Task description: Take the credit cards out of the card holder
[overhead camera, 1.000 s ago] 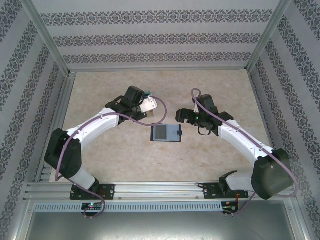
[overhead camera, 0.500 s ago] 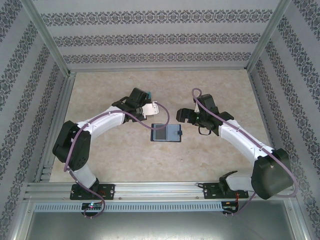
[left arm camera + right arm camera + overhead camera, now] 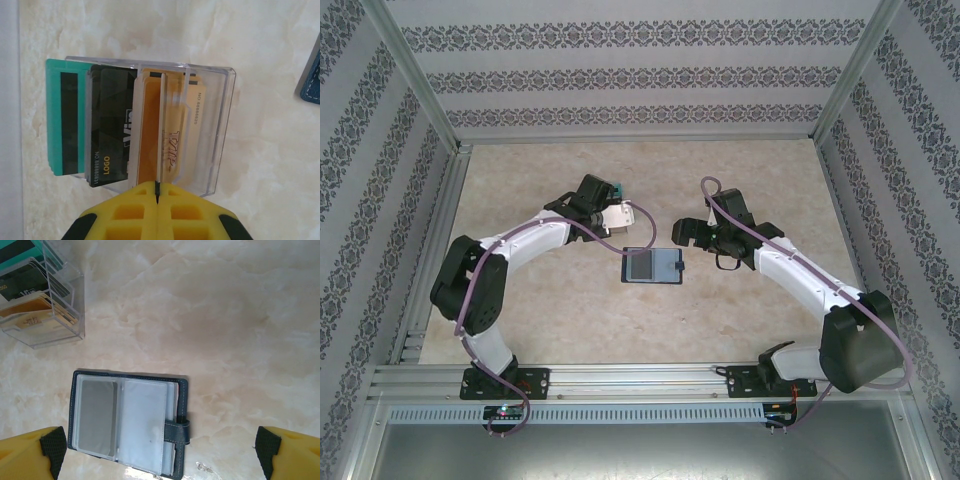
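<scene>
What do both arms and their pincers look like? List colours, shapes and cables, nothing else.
Left arm and right arm: white tubular links between bulky black joint housings, black bases. A purple cable runs along each arm. The left pincer and right pincer have chunky yellow fingers; the right one's carry black pads inside their tips.

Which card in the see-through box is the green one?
The green card at the clear box's left end in the left wrist view; the others are the black card and the gold card.
</scene>
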`<act>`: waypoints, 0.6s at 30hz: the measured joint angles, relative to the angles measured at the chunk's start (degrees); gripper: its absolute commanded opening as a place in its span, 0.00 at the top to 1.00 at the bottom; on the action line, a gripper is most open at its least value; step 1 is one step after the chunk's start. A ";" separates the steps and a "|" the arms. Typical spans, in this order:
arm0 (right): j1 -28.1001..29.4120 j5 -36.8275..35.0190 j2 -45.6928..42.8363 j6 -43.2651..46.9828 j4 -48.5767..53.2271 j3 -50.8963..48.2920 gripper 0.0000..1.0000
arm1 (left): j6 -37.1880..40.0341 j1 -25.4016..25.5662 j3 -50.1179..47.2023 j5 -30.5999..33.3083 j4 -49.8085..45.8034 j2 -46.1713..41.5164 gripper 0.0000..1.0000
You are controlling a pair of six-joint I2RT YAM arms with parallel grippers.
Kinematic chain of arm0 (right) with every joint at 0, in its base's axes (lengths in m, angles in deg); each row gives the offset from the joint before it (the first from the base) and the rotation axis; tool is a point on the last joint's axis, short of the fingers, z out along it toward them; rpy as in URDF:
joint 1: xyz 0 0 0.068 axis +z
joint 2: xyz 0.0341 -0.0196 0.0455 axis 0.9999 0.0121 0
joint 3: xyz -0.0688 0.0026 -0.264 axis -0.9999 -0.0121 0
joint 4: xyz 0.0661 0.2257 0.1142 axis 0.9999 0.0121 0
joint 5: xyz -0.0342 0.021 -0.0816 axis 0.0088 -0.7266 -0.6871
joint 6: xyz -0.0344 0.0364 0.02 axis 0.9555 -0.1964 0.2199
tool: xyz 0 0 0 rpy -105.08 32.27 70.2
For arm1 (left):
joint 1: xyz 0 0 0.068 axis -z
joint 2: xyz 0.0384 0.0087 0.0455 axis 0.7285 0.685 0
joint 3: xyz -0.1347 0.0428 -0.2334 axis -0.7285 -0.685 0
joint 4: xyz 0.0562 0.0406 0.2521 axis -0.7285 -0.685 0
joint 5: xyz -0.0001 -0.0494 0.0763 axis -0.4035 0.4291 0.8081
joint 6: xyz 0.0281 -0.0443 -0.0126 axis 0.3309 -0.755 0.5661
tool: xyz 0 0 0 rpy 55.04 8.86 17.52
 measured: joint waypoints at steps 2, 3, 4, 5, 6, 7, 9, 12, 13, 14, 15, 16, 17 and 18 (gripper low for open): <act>0.00 0.00 0.07 0.00 -0.15 0.00 0.02 | 0.00 0.00 0.00 0.00 0.00 0.44 1.00; 0.00 0.02 0.11 0.00 -0.22 0.00 0.02 | 0.00 0.00 0.00 0.00 0.00 0.61 1.00; 0.00 0.09 0.15 0.00 -0.22 0.00 0.02 | 0.00 0.00 0.00 0.02 0.02 0.79 1.00; 0.00 0.15 0.20 0.00 -0.24 0.00 0.02 | 0.00 0.00 0.00 0.04 0.07 0.94 1.00; 0.00 0.17 0.26 0.00 -0.31 0.00 0.02 | 0.00 0.00 0.00 0.04 0.11 1.16 0.97; 0.00 0.17 0.37 0.00 -0.35 0.00 0.02 | 0.00 0.00 0.00 0.20 0.26 1.42 0.95; 0.00 0.17 0.55 0.00 -0.35 0.00 0.02 | -0.02 -0.02 0.02 0.74 0.94 2.03 0.90; 0.00 0.20 0.68 -0.02 -0.35 0.00 0.02 | -0.09 -0.13 0.20 1.57 1.88 2.93 0.87; 0.00 0.22 0.70 -0.02 -0.35 0.00 0.02 | -0.09 -0.26 0.35 1.79 2.16 3.30 0.86; 0.00 0.24 0.70 -0.02 -0.35 0.00 0.02 | -0.15 -0.39 0.55 2.10 2.36 3.74 0.84; 0.00 0.26 0.70 -0.02 -0.35 0.00 0.02 | -0.31 -0.52 0.79 2.47 2.47 4.17 0.81; 0.00 0.39 0.70 -0.02 -0.35 0.00 0.02 | -0.46 -0.66 0.98 2.69 2.67 4.57 0.81; 0.00 0.42 0.70 -0.04 -0.35 0.00 0.02 | -0.55 -0.76 1.16 2.91 2.69 4.90 0.81; 0.00 0.46 0.70 -0.04 -0.35 0.00 0.02 | -0.70 -0.92 1.44 3.13 2.69 5.27 0.81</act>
